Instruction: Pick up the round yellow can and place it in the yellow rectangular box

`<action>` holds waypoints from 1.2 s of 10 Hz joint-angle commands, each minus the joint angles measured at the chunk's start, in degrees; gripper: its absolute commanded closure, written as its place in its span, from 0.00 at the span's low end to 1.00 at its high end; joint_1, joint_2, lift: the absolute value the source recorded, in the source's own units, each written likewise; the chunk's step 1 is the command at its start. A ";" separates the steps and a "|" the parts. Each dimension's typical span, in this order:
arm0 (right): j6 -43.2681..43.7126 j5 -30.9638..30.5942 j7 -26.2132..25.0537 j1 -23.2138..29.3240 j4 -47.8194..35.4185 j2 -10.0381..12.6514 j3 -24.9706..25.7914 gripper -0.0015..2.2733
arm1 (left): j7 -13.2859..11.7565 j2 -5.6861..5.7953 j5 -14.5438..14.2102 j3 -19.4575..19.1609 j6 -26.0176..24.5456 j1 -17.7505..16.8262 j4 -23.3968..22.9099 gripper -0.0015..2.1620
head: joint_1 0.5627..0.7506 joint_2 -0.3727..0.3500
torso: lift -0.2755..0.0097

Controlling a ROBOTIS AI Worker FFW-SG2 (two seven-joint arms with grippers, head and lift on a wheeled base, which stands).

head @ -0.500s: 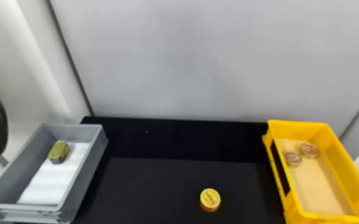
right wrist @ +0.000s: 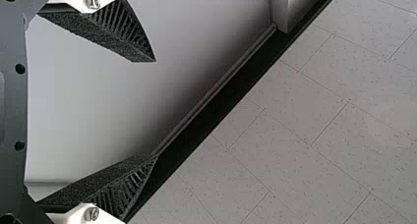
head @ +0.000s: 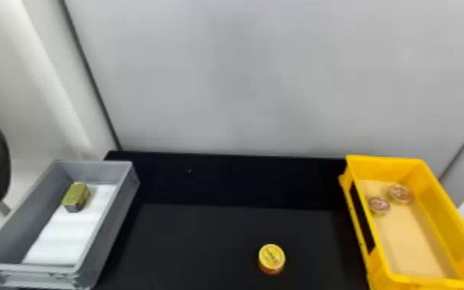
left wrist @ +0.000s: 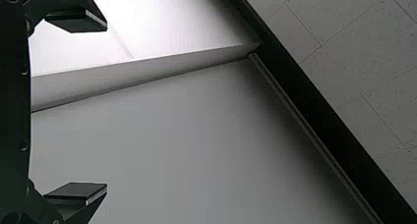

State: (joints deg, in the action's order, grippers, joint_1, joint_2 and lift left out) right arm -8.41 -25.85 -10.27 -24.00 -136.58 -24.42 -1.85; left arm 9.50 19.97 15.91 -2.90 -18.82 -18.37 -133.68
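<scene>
- While the black left gripper (left wrist: 105, 106) stands wide apart and empty, the black right gripper (right wrist: 156, 109) is also spread wide, gripping nothing.
- Bright yellow on top with darker markings, reddish-orange down its short side, the small round can (head: 272, 257) sits upright on the black table (head: 212, 235).
- Nearer it than the grey plastic box (head: 108, 227) is the yellow rectangular plastic box (head: 387, 160).
</scene>
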 commanded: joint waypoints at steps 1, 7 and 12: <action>-1.36 0.26 -0.10 0.00 0.00 -0.02 -0.35 0.04 | 0.00 0.08 0.00 0.08 0.00 0.00 0.00 0.06 | 0.53 0.59 | 0.93; -28.97 31.83 -9.59 1.50 0.00 4.20 5.10 0.05 | 0.00 0.26 0.00 0.43 0.18 -0.53 0.00 0.06 | 0.53 0.59 | 0.93; -47.87 43.96 -8.27 2.82 3.61 8.16 5.10 0.05 | 0.00 -0.62 0.00 1.14 0.53 -1.41 0.53 0.06 | 0.53 0.59 | 0.93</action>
State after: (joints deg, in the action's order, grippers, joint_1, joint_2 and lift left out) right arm -53.80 14.80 -18.56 -21.97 -134.98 -16.62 4.01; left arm 9.50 19.72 15.91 -1.75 -18.52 -19.65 -133.29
